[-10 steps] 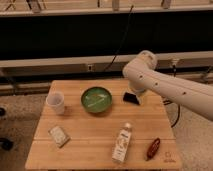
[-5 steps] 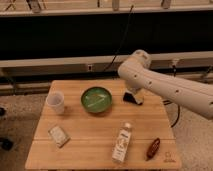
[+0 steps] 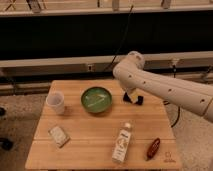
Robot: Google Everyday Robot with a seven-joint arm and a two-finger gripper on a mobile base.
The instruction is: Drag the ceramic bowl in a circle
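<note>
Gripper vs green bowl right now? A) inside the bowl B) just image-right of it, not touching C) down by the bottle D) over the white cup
B: the gripper is high over the table just image-right of the ceramic bowl, with a gap between them.

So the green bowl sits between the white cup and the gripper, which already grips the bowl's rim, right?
No. In the camera view the gripper is to the right of the ceramic bowl, apart from it, gripping nothing. The bowl does sit between it and the white cup.
</note>
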